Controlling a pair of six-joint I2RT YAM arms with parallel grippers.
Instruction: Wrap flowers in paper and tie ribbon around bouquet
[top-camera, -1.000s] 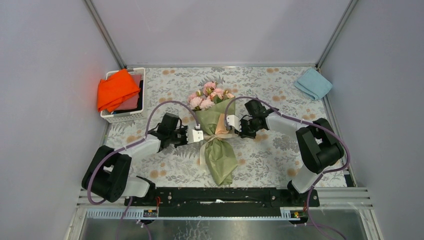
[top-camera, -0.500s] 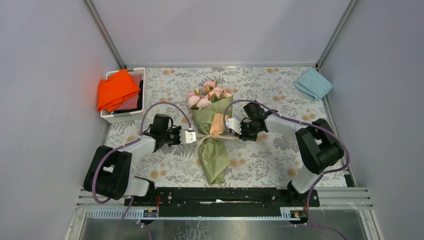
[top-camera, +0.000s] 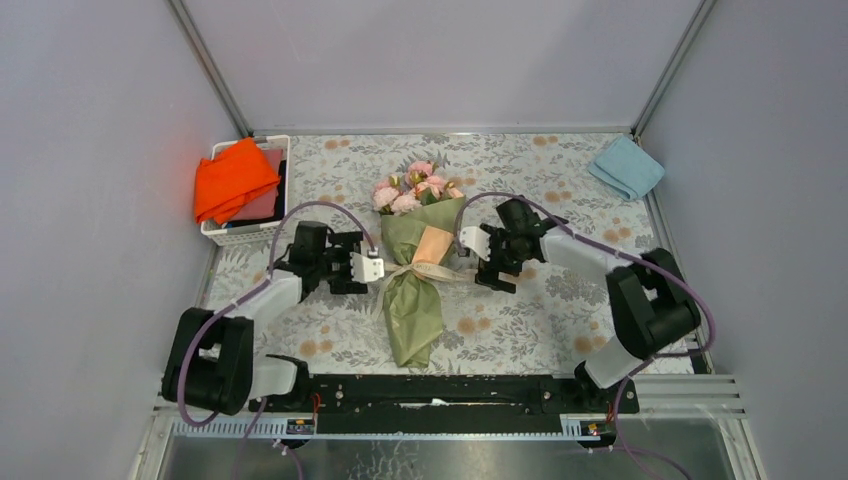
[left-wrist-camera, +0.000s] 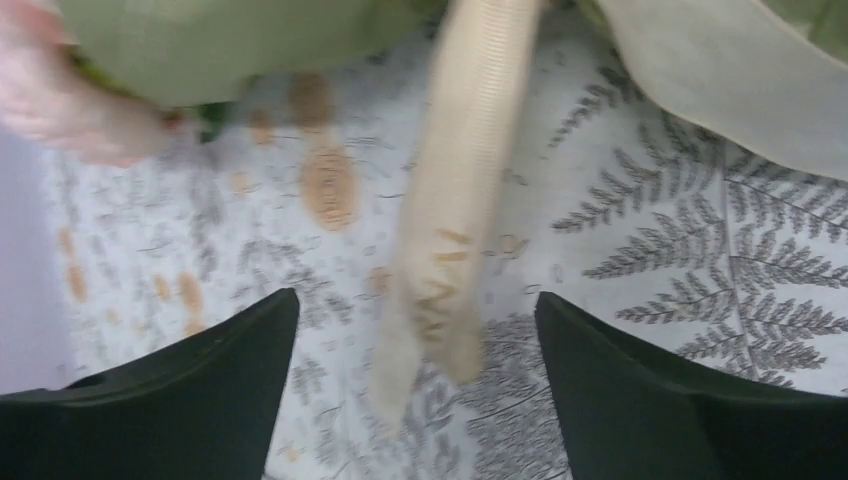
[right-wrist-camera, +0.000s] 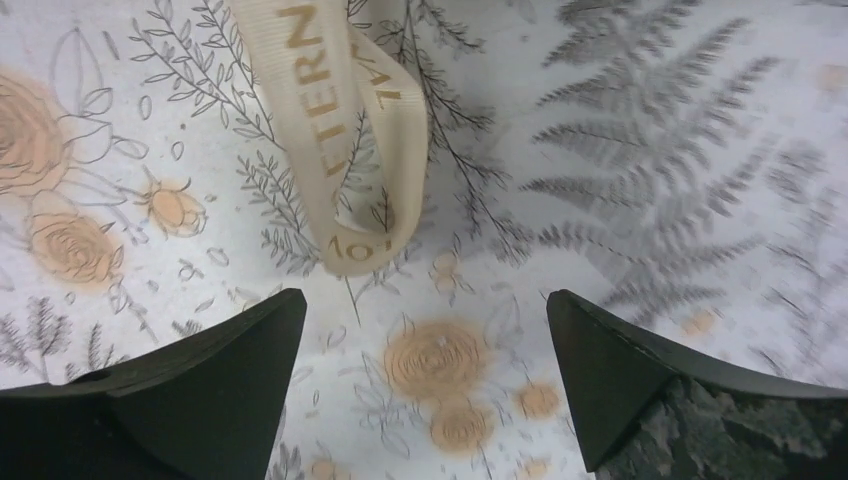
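both sets of jaws are gaping wide, gripping nothing. left gripper (left-wrist-camera: 415, 300) and right gripper (right-wrist-camera: 425, 295) are flanking bouquet (top-camera: 415, 305), lying at centre of table (top-camera: 540, 320); ribbon (top-camera: 404, 270) is circling its waist, ends trailing loose.

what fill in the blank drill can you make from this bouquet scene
1. The paper around the flowers is olive ____ on the outside.
2. The left gripper and right gripper both stand ____, holding nothing.
3. The cloth on the white basket is ____.
4. The light blue cloth lies at the far ____ corner of the table.

Missing words: green; open; orange; right
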